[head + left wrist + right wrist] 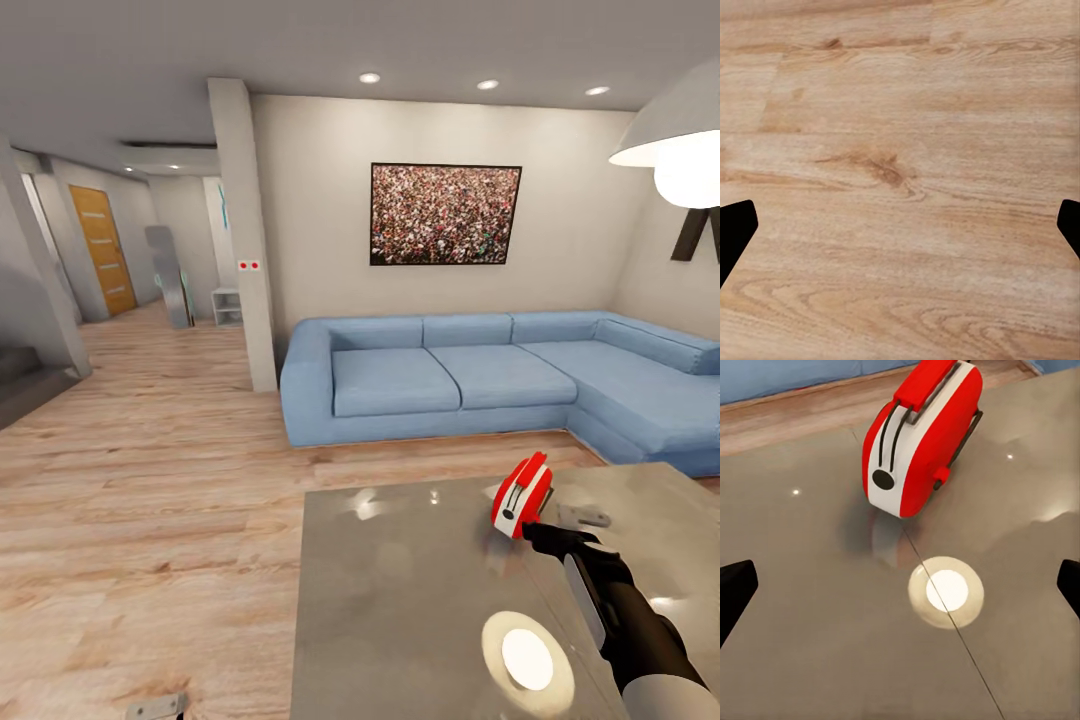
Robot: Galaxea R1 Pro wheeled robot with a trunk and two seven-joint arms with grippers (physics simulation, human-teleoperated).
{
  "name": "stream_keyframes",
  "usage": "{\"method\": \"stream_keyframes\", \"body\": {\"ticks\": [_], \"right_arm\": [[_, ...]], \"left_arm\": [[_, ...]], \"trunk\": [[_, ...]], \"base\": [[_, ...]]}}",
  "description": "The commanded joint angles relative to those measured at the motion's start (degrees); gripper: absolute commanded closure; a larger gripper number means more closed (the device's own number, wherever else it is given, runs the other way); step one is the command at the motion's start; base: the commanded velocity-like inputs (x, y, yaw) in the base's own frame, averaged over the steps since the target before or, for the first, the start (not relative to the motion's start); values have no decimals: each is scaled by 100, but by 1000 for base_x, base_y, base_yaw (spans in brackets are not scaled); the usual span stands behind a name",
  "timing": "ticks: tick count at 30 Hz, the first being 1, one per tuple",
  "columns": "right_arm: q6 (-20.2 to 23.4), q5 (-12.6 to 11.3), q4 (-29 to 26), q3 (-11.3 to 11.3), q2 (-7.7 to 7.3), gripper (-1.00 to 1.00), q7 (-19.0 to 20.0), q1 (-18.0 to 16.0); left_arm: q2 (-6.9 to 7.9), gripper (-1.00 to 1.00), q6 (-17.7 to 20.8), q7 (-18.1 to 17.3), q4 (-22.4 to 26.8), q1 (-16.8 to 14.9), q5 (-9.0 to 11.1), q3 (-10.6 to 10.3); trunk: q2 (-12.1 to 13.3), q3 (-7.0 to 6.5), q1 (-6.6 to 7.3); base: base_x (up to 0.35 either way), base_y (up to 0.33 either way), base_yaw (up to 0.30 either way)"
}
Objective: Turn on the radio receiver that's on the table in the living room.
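The radio receiver (522,495) stands near the desk's (400,600) far edge, toward the sofa (440,385). The right end effector (535,533) hovers just short of it, fingers spread, empty. This looks like the approach; next, I'd guess, comes pressing its switch.

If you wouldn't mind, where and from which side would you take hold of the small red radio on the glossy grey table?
I would grip the small red radio with the white edge band across its two broad red faces, coming from the right pincer's side. It stands tilted on the glossy grey table with its narrow white edge towards that open pincer, so the flat faces suit the fingers. Judgement only.
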State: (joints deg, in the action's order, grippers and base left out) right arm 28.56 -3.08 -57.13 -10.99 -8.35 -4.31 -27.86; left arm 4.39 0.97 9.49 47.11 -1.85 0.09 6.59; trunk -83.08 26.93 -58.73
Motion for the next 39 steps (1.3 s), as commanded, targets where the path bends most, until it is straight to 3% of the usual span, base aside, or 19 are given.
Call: {"method": "stream_keyframes", "body": {"ticks": [1, 11, 26, 39], "right_arm": [[-2, 0, 0, 0, 0, -100, 0, 0], [-315, 1, 0, 37, 0, -100, 30, 0], [-360, -8, -9, 32, 1, -100, 61, 0], [-352, -9, -8, 16, 0, -100, 45, 0]], "left_arm": [[0, -100, 0, 0, 0, 0, 0, 0], [0, -100, 0, 0, -3, 0, 0, 2], [0, -100, 0, 0, -7, 0, 0, 1], [3, -100, 1, 0, -7, 0, 0, 5]], "trunk": [[0, 0, 0], [0, 0, 0], [0, 0, 0], [0, 0, 0]], "base": [[0, 0, -3], [0, 0, -1], [0, 0, -8], [0, 0, -239]]}}
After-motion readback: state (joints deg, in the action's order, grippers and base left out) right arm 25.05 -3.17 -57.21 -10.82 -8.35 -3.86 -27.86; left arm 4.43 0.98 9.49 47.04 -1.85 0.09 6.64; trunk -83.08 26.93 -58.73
